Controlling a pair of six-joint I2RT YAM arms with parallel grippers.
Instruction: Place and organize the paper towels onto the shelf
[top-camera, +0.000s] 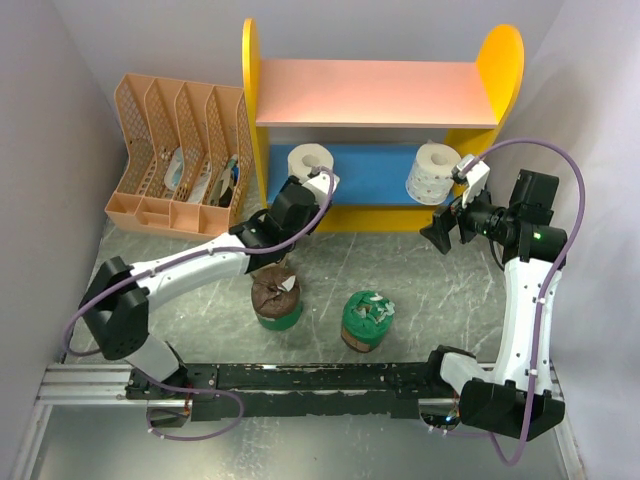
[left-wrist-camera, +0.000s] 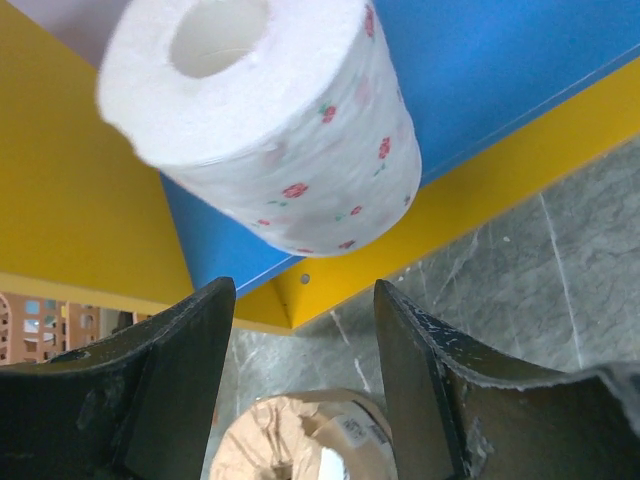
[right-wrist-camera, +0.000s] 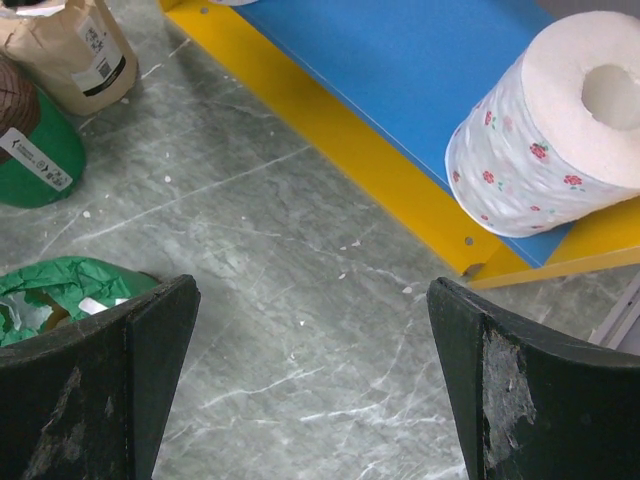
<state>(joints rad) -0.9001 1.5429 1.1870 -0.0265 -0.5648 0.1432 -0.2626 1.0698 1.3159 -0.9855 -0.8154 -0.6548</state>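
At the back of the grey bench (top-camera: 420, 270): the shelf (top-camera: 370, 92), peach organizer (top-camera: 175, 160) to its left. Upright on its blue lower board (top-camera: 375, 172): left white roll (top-camera: 310, 162) and right white roll (top-camera: 433, 172). On the bench in front: left green-wrapped roll (top-camera: 277, 300), right green-wrapped roll (top-camera: 366, 320). Left fingers (left-wrist-camera: 190, 350) parted, nothing between, just short of left white roll; right fingers (right-wrist-camera: 150, 350) spread wide, holding nothing.

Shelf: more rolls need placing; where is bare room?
The pink upper board is bare end to end. On the blue lower board, the middle stretch between the left white flowered paper roll and the right white flowered roll is free; both ends are crowded.
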